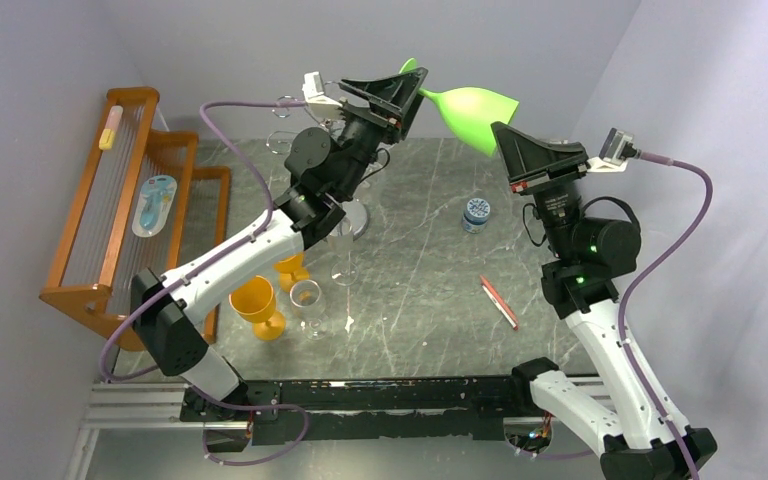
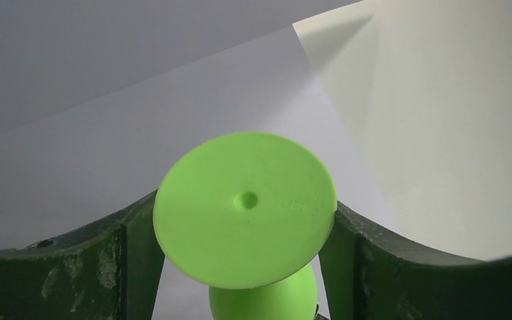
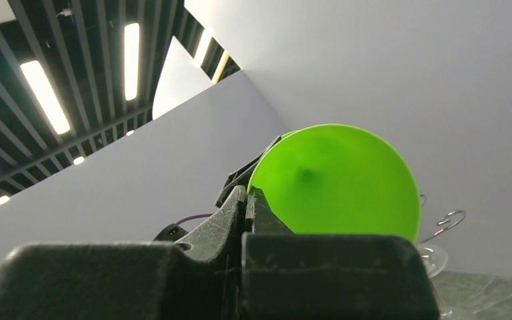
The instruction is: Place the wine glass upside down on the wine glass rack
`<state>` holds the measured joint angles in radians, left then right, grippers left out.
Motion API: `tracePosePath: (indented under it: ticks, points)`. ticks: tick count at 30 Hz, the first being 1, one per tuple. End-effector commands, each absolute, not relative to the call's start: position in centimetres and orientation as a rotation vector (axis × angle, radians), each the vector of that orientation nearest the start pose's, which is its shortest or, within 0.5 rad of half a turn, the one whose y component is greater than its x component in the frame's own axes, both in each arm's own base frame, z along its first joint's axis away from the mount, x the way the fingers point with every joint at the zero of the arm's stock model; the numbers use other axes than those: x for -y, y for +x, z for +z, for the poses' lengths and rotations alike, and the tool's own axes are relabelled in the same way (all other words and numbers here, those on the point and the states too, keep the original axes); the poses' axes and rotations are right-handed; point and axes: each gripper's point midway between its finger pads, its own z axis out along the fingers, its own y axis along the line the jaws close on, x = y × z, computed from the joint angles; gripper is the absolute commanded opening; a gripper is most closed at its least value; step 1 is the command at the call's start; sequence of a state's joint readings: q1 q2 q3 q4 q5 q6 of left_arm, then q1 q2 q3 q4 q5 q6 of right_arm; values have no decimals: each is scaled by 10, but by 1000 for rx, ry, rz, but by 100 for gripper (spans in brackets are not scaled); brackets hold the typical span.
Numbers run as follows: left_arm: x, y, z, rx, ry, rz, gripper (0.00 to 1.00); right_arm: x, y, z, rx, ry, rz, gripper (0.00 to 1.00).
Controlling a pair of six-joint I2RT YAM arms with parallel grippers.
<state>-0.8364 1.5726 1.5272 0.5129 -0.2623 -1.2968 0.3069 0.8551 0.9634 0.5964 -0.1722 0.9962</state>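
A green wine glass [image 1: 475, 108] is held high above the table, lying roughly sideways with its bowl to the right. My left gripper [image 1: 415, 95] is closing on its stem. In the left wrist view the round foot [image 2: 243, 207] fills the gap between my fingers [image 2: 140, 247], with the bowl below it. My right gripper [image 1: 502, 130] is shut on the rim of the bowl. The bowl fills the right wrist view [image 3: 333, 180] beyond the closed fingertips [image 3: 248, 193]. The chrome wine glass rack stands behind my left arm: disc base [image 1: 357, 218], curled wire arms [image 1: 285, 102].
Two orange glasses [image 1: 258, 305] and a clear glass [image 1: 306, 297] stand at front left. A blue-lidded jar [image 1: 476, 213] and a red pen [image 1: 498, 302] lie on the right. An orange-brown wooden rack [image 1: 130, 200] stands against the left wall.
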Motion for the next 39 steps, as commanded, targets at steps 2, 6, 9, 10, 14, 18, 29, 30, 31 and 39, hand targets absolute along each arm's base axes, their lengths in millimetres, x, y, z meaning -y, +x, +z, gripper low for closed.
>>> tracePosePath:
  ticks: [2, 6, 9, 10, 14, 18, 29, 30, 31, 39]
  points:
    - [341, 333, 581, -931, -591, -1735, 68, -145, 237, 545, -883, 133, 1330, 0]
    - [334, 328, 589, -867, -603, -1733, 64, -146, 239, 540, -894, 139, 1333, 0]
    - [333, 324, 592, -842, -591, -1750, 75, -145, 243, 538, -887, 162, 1343, 0]
    - [334, 322, 592, -842, -584, -1758, 78, -144, 244, 539, -881, 174, 1352, 0]
    - [341, 319, 583, -862, -571, -1762, 94, -136, 255, 546, -831, 242, 1361, 0]
    - [339, 318, 580, -869, -578, -1733, 96, -132, 263, 551, -797, 275, 1356, 0]
    - [347, 321, 587, -811, -541, -1702, 77, -143, 270, 549, -823, 241, 1387, 0]
    - [348, 322, 588, -804, -539, -1694, 75, -144, 272, 548, -837, 243, 1388, 0]
    - [347, 322, 590, -798, -536, -1689, 71, -146, 272, 547, -849, 237, 1390, 0]
    - [351, 330, 588, -843, -536, -1596, 72, -151, 266, 548, -837, 206, 1437, 0]
